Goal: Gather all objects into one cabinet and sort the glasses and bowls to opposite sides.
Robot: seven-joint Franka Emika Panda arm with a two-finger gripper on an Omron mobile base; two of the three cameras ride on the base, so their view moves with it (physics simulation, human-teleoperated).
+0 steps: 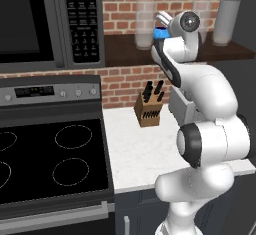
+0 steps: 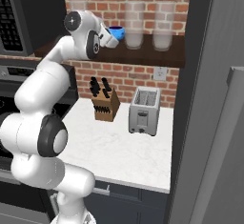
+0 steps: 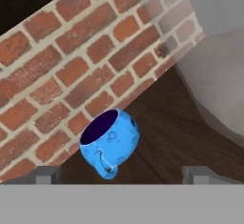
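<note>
Red brick wall [image 2: 119,77] backs the white marble counter [image 2: 109,147] you are parked at, and a dark wooden shelf [image 2: 143,51] runs along that wall above the counter. Your arm is raised to that shelf, and in the hand view the gripper [image 3: 121,176] stands wide, its two fingertips [image 3: 45,175] well apart at the bottom edge with nothing between them. Just ahead of the gripper, on the shelf and close to the brick, sits the blue bowl [image 3: 110,139]: glossy bright blue with a dark inside, a bubbly pattern on its wall and a small handle-like loop facing you. It looks tilted in the hand view, which is rolled with the hand. You can see the same blue bowl [image 2: 117,32] from the right base view, just beyond the hand, with two frosted glasses [image 2: 135,25] standing to its right on the shelf; from the left base view a good part of it [image 1: 159,32] shows past the wrist. On the counter below stand a wooden knife block [image 2: 106,105] with dark handles and, beside it, a silver toaster [image 2: 144,111]. To your left are a black stove [image 1: 50,159] and a microwave [image 1: 50,19]; the keypad on the microwave and the display on the stove carry markings too small to read, and you will find no legible brand anywhere.
</note>
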